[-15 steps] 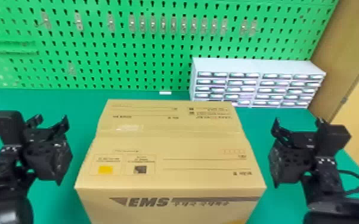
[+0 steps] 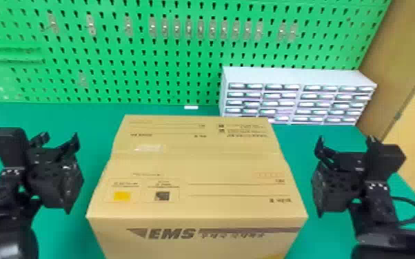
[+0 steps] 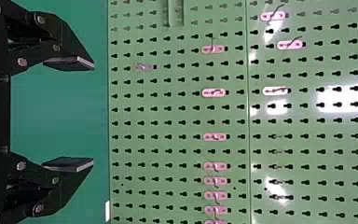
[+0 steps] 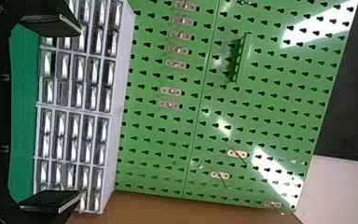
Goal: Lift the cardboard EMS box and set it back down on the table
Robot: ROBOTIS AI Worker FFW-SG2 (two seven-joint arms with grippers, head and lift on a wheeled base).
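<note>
Green pegboard (image 2: 189, 51), printed EMS box (image 2: 200, 165), left end effector (image 2: 59, 139), right end effector (image 2: 346, 140), both spread wide, empty

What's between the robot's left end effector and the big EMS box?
Just bare green table between the left end effector and the EMS box, seen in the head view.

A green tabletop (image 2: 79, 118) bears the cardboard EMS box (image 2: 200, 165) at its middle, a white multi-drawer cabinet (image 2: 296, 77) at the far right, and a small white object (image 2: 191, 107) near the far edge.
</note>
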